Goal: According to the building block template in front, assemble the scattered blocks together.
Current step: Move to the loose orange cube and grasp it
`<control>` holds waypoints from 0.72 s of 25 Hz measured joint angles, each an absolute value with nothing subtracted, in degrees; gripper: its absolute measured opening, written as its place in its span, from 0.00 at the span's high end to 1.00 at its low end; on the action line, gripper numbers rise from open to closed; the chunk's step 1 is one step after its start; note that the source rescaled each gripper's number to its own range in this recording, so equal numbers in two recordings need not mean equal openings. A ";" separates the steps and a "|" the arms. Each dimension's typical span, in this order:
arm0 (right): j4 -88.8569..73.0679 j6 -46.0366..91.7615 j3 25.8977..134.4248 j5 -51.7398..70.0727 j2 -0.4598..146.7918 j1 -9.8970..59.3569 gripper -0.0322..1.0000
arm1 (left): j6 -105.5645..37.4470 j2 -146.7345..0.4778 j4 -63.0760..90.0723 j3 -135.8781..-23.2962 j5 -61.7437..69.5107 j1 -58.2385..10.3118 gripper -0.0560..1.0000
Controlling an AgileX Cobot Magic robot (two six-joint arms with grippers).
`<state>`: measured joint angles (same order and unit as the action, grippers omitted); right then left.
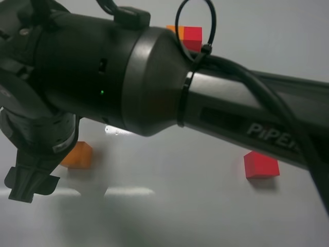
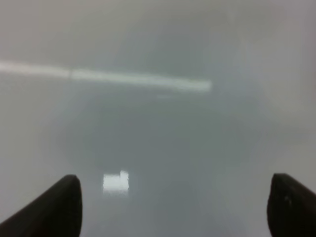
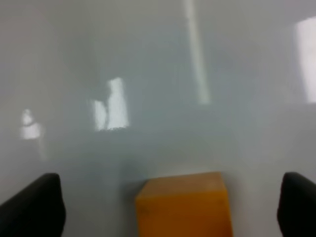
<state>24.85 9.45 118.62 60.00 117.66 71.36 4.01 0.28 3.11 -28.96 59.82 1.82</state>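
**Exterior high view.** The right arm [image 1: 154, 87], dark and lettered "PiPER", reaches from the right edge across the middle to the left side and fills most of the frame. A black cable [image 1: 267, 98] runs along it, bound by a cable tie [image 1: 184, 98]. The right gripper [image 1: 28, 184] hangs at lower left above the pale table [image 1: 180, 206]. It is seen from the side, so its opening cannot be read in this view. The orange cube [image 1: 77, 155] sits on the table just beside the gripper, toward the middle. The red cube [image 1: 261, 165] lies well apart from it on the right side, below the arm. The building block template [image 1: 191, 37] rests at the far side of the table, partly hidden behind the arm. Its red half shows, with a sliver of orange on the left.

**Left wrist view.** The left gripper [image 2: 175, 205] has its dark fingertips [image 2: 59, 207] spread wide. Only bare, blurred table with bright reflections lies between them, and it holds nothing.

**Right wrist view.** The right gripper [image 3: 168, 205] is likewise spread wide, one fingertip at each edge of the picture. The orange cube [image 3: 182, 207] lies between the fingertips and is clear of both. It appears to rest on the table ungrasped, though the picture is soft.
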 joint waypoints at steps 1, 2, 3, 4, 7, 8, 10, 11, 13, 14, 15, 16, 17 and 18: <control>25.06 9.30 118.62 60.00 117.77 71.36 0.03 | 4.01 0.28 3.11 -28.96 59.82 1.82 0.94; 25.25 9.25 118.62 59.88 118.02 71.36 0.03 | 4.01 0.28 3.11 -28.96 59.82 1.82 0.94; 25.40 9.24 118.62 59.87 118.20 71.36 0.04 | 4.01 0.28 3.11 -28.96 59.82 1.82 0.94; 25.56 9.19 118.62 59.87 118.40 71.36 0.04 | 4.01 0.28 3.11 -28.96 59.82 1.82 0.94; 25.74 9.19 118.62 59.83 118.96 71.36 0.05 | 4.01 0.28 3.11 -28.96 59.82 1.82 0.94; 25.79 9.19 118.62 59.83 119.06 71.36 0.05 | 4.01 0.28 3.11 -28.96 59.82 1.82 0.94; 25.81 9.06 118.62 59.75 119.24 71.36 0.05 | 4.01 0.28 3.11 -28.96 59.82 1.82 0.94; 25.86 9.00 118.62 59.74 119.35 71.36 0.05 | 4.01 0.28 3.11 -28.96 59.82 1.82 0.94; 25.86 9.00 118.62 59.58 119.49 71.36 0.05 | 4.01 0.28 3.11 -28.96 59.82 1.82 0.94; 25.86 9.00 118.62 59.58 119.49 71.36 0.06 | 4.01 0.28 3.11 -28.96 59.82 1.82 0.94; 25.86 8.94 118.62 59.58 119.49 71.36 0.07 | 4.01 0.28 3.11 -28.96 59.82 1.82 0.94; 25.86 8.94 118.62 59.58 119.49 71.36 0.09 | 4.01 0.28 3.11 -28.96 59.82 1.82 0.94; 25.86 8.94 118.62 59.64 119.61 71.36 0.13 | 4.01 0.28 3.11 -28.96 59.82 1.82 0.94; 26.08 8.94 118.62 59.64 119.83 71.36 0.16 | 4.01 0.28 3.11 -28.96 59.82 1.82 0.94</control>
<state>26.08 8.94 118.62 59.64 119.83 71.36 4.01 0.28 3.11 -28.96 59.82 1.82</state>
